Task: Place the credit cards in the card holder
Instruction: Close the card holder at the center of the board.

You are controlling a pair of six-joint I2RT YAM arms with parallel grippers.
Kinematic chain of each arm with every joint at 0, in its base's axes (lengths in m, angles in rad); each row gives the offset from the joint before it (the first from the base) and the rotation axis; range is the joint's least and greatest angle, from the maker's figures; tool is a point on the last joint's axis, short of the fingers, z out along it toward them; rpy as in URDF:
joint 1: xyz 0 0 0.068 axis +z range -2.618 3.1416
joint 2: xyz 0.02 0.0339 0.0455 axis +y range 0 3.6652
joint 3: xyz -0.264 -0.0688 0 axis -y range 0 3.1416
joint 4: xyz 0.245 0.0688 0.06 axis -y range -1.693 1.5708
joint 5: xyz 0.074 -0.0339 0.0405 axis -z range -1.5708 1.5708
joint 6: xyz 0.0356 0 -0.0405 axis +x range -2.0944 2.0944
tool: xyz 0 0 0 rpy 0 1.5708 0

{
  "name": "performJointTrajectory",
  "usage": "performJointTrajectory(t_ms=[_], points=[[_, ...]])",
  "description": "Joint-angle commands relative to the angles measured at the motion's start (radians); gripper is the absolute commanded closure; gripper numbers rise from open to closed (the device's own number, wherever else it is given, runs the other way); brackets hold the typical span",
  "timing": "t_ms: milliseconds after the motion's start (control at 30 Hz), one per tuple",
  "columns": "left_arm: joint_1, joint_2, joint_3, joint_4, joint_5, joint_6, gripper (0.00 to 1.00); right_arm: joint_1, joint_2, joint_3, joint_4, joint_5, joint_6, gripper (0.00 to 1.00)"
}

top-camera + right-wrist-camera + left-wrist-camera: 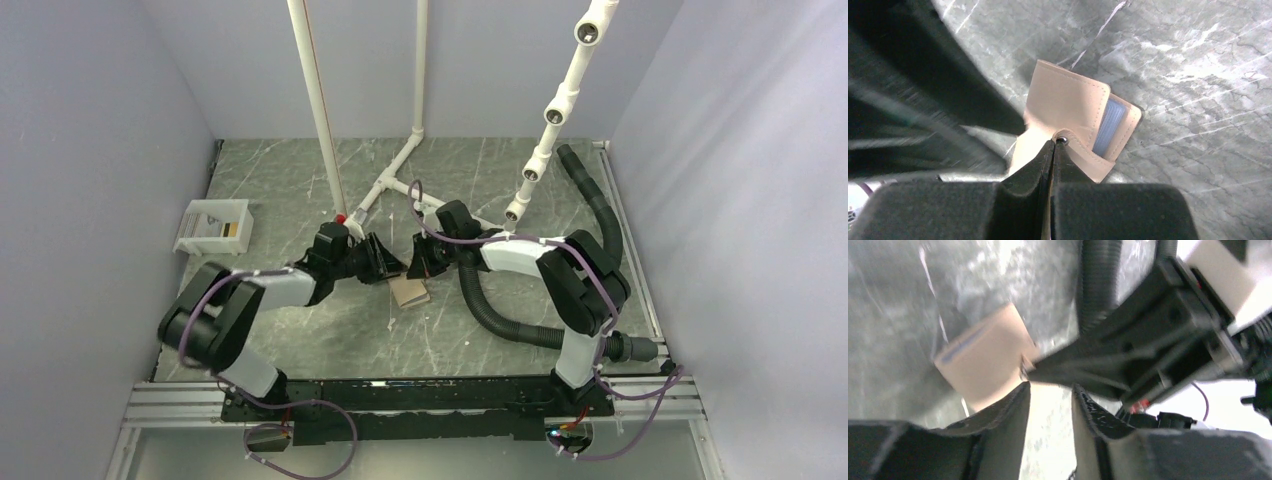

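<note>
Grey marbled tabletop (330, 340) is noted bearing the card holder (409, 291) at centre frame, its tab pinched in the tightly closed right gripper (1052, 147), the left gripper (1050, 388) beside it with jaws parted and empty; tab slippage is judged liable to drop the flap.

card holder (1068, 107) | tan, flap ajar | blue-grey pocket showing | lying flat

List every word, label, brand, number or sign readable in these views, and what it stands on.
No text can be read anywhere.
The card holder is plain tan with a snap, unprinted.
The white tray holds dark marks too small to read.
Left wrist view is blurred.
</note>
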Motion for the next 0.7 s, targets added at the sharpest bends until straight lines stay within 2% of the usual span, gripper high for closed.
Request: performJointTrajectory(t_ms=[0, 67, 167, 233, 333, 667], points=[[-0.023, -0.206, -0.034, -0.332, -0.057, -0.007, 0.55, 0.003, 0.119, -0.066, -0.059, 0.057, -0.012, 1.0], [-0.022, -0.282, -0.054, -0.407, -0.12, -0.039, 0.5, -0.001, 0.123, -0.067, -0.059, 0.043, -0.014, 1.0], [-0.02, -0.314, -0.082, -0.425, -0.128, -0.11, 0.46, -0.013, 0.13, -0.069, -0.054, 0.004, -0.022, 1.0], [-0.016, -0.281, -0.09, -0.403, -0.118, -0.154, 0.47, -0.019, 0.138, -0.06, -0.062, -0.013, -0.033, 1.0], [-0.008, -0.211, -0.108, -0.284, -0.105, -0.214, 0.47, -0.028, 0.151, -0.047, -0.072, -0.059, -0.046, 1.0], [0.034, -0.046, -0.108, -0.118, -0.212, -0.239, 0.52, -0.038, 0.204, -0.026, -0.079, -0.158, -0.068, 1.0]])
